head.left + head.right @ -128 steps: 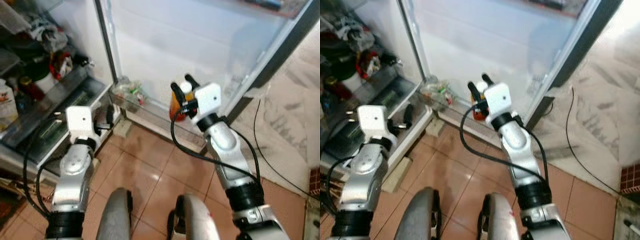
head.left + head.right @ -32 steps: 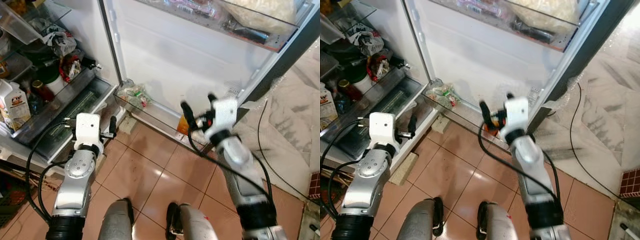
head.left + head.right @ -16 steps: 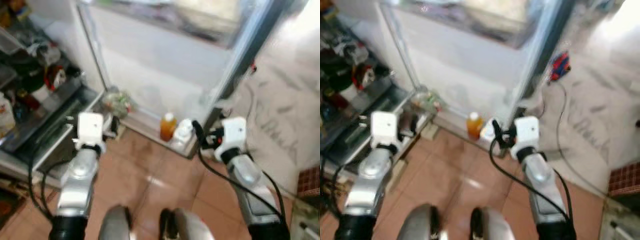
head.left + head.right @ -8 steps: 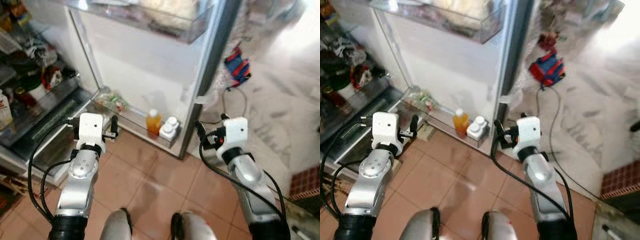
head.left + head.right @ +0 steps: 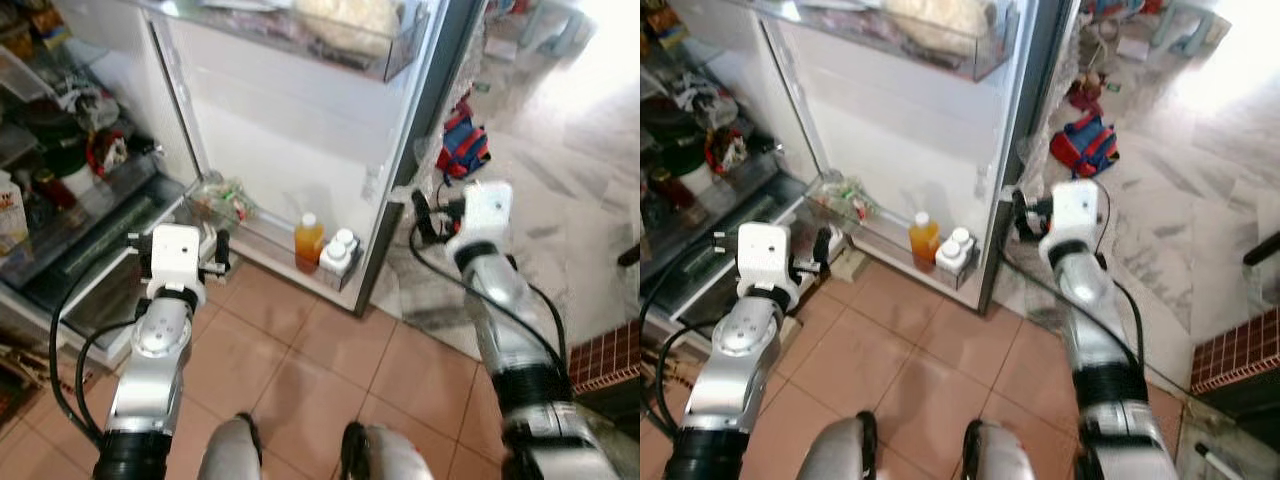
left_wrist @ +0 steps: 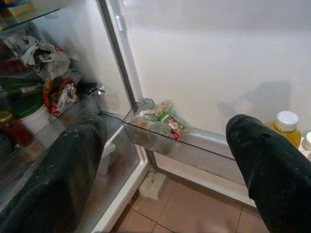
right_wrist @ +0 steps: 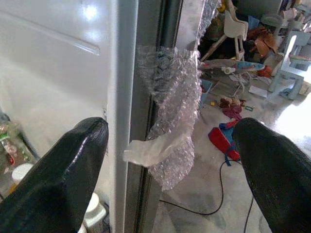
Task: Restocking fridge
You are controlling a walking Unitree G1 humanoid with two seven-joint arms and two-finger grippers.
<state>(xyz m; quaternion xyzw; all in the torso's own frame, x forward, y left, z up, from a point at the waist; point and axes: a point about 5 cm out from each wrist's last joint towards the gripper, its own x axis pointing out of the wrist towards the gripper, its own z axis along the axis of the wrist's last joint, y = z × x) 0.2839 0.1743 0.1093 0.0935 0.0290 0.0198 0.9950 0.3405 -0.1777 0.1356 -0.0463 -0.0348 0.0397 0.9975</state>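
The fridge door (image 5: pixel 300 120) stands open. In its bottom shelf (image 5: pixel 270 240) an orange juice bottle (image 5: pixel 308 240) stands upright beside two white-capped bottles (image 5: pixel 338 252). My right gripper (image 5: pixel 430 212) is open and empty, held just past the door's outer edge (image 7: pixel 124 97), where a strip of bubble wrap (image 7: pixel 170 97) hangs. My left gripper (image 5: pixel 214 250) is open and empty too, low in front of the fridge's bottom drawer. It faces the door shelf, and the orange bottle (image 6: pixel 284 127) shows past one finger.
The fridge's inner shelves (image 5: pixel 70 150) on the left hold jars, bags and a carton (image 5: pixel 10 215). A clear bag of packets (image 5: pixel 222 195) lies at the door shelf's hinge end. A red and blue bag (image 5: pixel 462 145) and a black cable lie on the marble floor to the right.
My right gripper has let go of the orange bottle, which now stands in the door shelf. That arm has drawn back and swung right past the door's edge. The camera has turned right.
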